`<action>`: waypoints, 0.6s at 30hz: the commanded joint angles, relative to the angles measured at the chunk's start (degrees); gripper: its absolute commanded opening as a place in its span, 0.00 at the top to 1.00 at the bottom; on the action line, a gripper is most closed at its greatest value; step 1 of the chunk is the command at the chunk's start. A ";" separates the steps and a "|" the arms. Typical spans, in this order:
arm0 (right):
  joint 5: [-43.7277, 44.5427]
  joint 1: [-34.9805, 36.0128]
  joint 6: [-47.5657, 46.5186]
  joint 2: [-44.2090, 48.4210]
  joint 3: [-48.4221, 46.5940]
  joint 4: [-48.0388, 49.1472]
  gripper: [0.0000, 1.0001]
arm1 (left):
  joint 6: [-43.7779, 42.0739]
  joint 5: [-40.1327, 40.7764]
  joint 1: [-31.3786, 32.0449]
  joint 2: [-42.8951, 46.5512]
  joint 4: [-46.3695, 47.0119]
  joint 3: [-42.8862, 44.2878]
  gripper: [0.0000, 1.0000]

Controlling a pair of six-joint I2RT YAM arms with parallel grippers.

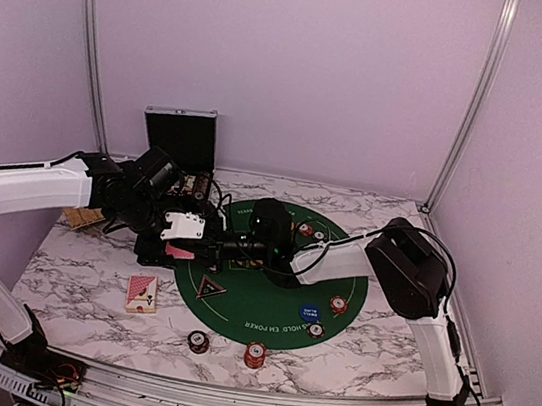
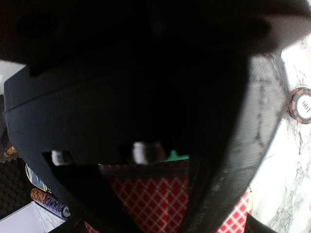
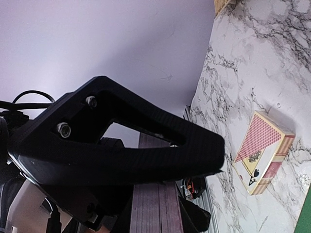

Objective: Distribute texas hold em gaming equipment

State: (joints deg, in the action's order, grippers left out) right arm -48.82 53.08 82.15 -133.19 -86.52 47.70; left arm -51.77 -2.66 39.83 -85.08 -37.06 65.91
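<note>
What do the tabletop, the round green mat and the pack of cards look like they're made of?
Tabletop: marble look, white with grey veins, smooth; it could be stone or printed laminate.
Green mat: matte, felt-like cloth with white printed lettering.
Pack of cards: printed cardboard, with a red patterned face and crisp folded edges.

marble table (image 1: pixel 79 277) | green felt mat (image 1: pixel 247 303) centre | card box (image 1: pixel 142 293) left | dark chips (image 1: pixel 198 341), red chips (image 1: pixel 255 354) front | case (image 1: pixel 180 135) rear-left
</note>
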 commanded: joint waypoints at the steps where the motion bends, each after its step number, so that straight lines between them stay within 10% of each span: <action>1: -0.41 0.12 -1.50 -0.01 -1.05 0.25 1.00 | -1.00 1.74 0.07 -0.01 0.31 1.30 0.22; 18: 1.17 -0.38 -4.47 0.45 -0.05 -3.52 1.00 | -0.88 1.44 0.07 1.08 0.50 2.83 0.37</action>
State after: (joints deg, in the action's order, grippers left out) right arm -47.77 52.82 80.16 -133.19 -86.54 46.70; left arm -51.88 -0.95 39.88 -85.14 -37.19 66.67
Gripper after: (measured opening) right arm 0.155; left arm 0.662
